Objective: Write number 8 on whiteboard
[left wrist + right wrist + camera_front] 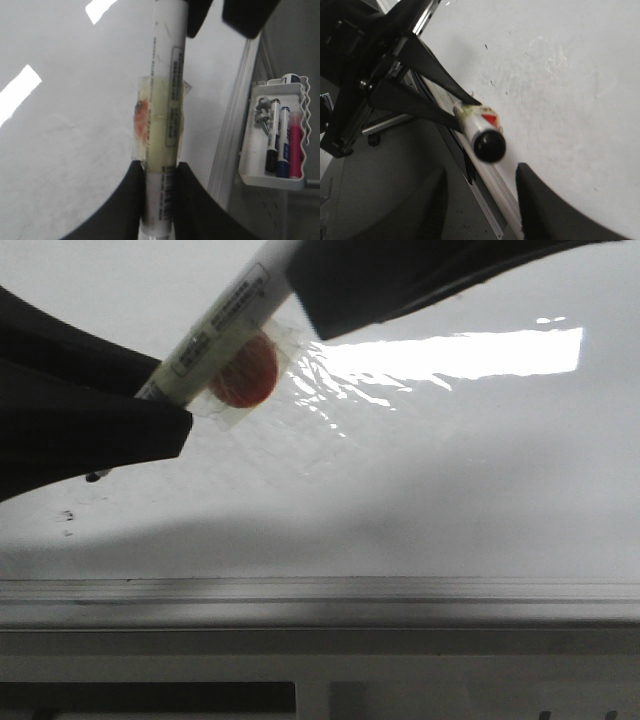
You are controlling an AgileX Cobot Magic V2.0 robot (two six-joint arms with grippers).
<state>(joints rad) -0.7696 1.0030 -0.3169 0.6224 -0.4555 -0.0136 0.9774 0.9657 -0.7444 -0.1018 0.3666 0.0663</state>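
The whiteboard (450, 470) is glossy white with glare and a few small ink specks; no number 8 shows on it. My left gripper (150, 395) is shut on a white marker (215, 330) that has a taped-on orange disc (245, 370). The left wrist view shows the marker (167, 100) clamped between the left gripper's (161, 170) fingers. My right gripper (482, 170) is open. The marker's black cap end (489, 145) points at it, just ahead of its fingertips. In the front view the right gripper (330, 290) covers the marker's upper end.
A grey metal rail (320, 590) runs along the board's near edge. A white tray (255, 170) hangs beside the board's edge and holds black, blue and red markers. The floor and a chair base (375, 135) lie beyond the rail.
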